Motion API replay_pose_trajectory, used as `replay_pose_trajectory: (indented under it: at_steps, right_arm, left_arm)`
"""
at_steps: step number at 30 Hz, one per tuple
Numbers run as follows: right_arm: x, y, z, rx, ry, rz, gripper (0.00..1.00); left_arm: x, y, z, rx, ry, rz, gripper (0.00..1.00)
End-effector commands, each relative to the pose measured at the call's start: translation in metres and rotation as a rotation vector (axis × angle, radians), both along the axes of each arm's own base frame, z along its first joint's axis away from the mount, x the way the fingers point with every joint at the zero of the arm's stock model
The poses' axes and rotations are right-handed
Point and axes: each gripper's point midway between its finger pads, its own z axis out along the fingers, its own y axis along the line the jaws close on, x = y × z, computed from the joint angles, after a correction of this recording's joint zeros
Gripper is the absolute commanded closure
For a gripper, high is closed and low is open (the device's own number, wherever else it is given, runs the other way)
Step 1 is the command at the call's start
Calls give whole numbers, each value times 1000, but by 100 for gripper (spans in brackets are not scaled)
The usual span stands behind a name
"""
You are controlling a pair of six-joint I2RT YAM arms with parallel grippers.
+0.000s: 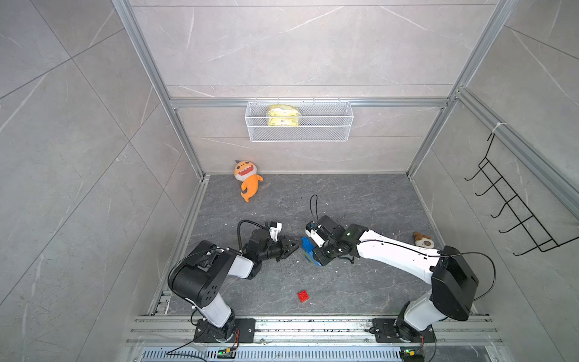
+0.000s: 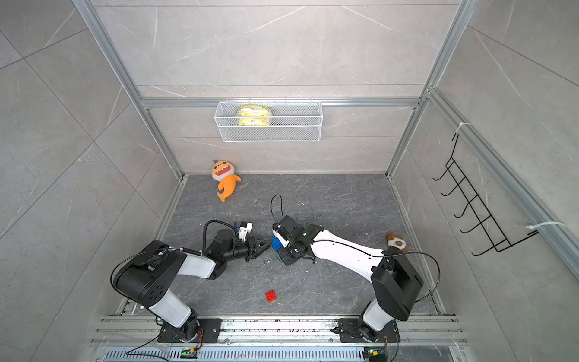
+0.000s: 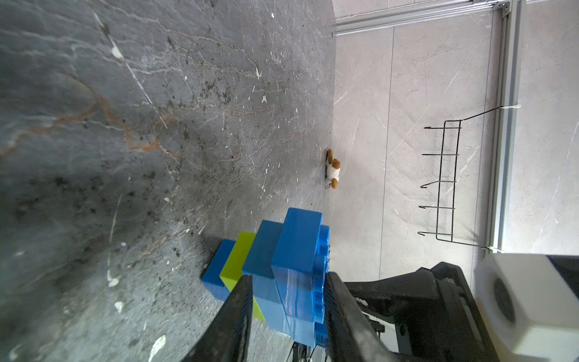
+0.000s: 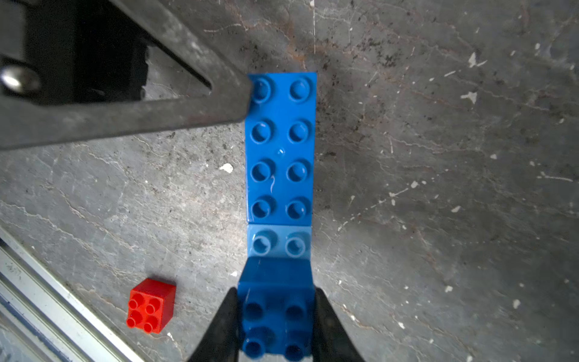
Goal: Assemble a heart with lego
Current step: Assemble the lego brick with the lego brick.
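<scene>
Ok, right wrist: right fingers (image 4: 321,319) clenched on blue square brick (image 4: 275,313), at end of heart (image 4: 280,147) top row. Seating step, I'd judge: press straight down, studs aligned, no twist. Left wrist: left fingers (image 3: 341,307) by stack end; gripping, just touching or not touching, cannot tell. Top view: heart (image 1: 307,249) on tabletop (image 1: 344,194) just below frame centre, studs up, long axis upper left to lower right; red brick (image 1: 303,295) loose, lower centre.
</scene>
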Motion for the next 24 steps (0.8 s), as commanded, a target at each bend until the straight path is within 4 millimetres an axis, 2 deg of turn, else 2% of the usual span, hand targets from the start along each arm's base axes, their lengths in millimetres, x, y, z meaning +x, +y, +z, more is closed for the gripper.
replay_pose_trajectory:
  at_steps: [1, 8, 16, 20, 24]
  right_arm:
    - [-14, -25, -14, -136, 91, 38, 77]
    - [-9, -21, -6, -145, 104, 80, 74]
    - [-6, -18, -3, -138, 92, 81, 56]
    - [-5, -19, 7, -123, 73, 75, 54]
    - [-6, -17, 30, -91, 31, 81, 52]
  left_arm:
    - [1, 1, 17, 7, -56, -14, 56]
    - [-1, 15, 24, 51, -71, 10, 52]
    - [-4, 27, 24, 81, -73, 33, 51]
    - [-3, 31, 22, 85, -68, 43, 51]
    - [0, 37, 19, 88, -56, 59, 51]
